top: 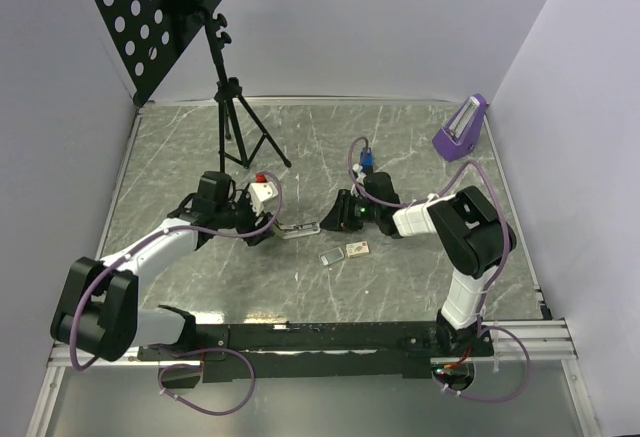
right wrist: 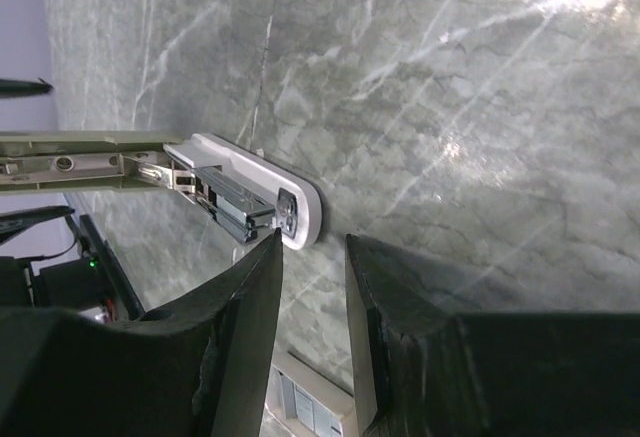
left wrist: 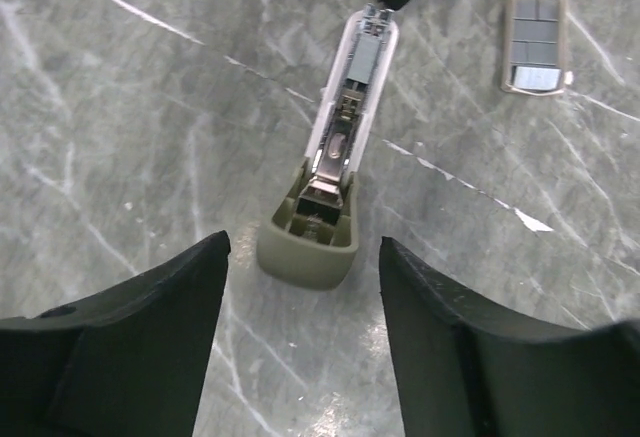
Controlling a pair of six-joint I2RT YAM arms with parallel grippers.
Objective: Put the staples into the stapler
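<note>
Judging by how things lie, we place the task in its early part: the stapler (top: 300, 229) lies opened on the desk (top: 200, 147) with its metal magazine channel bared, so the opening step looks done. Loading is not. The grey tray (left wrist: 537, 39) with its staple strips rests on the desk near the stapler's front end, apart from it. The pale cardboard box (top: 358, 249) sits just beyond that tray, farther from the stapler. We cannot tell whether the channel already holds any staples. What we judge to be left is lifting a strip, laying it in the channel and shutting the stapler. The left jaws stand apart around nothing, their tips flanking the stapler's olive rear end without any contact that we can see. The right jaws hover at the stapler's nose, a narrow gap between them and nothing in it. The box carries reddish print too small to read, and we find no legible brand or label on the stapler.
</note>
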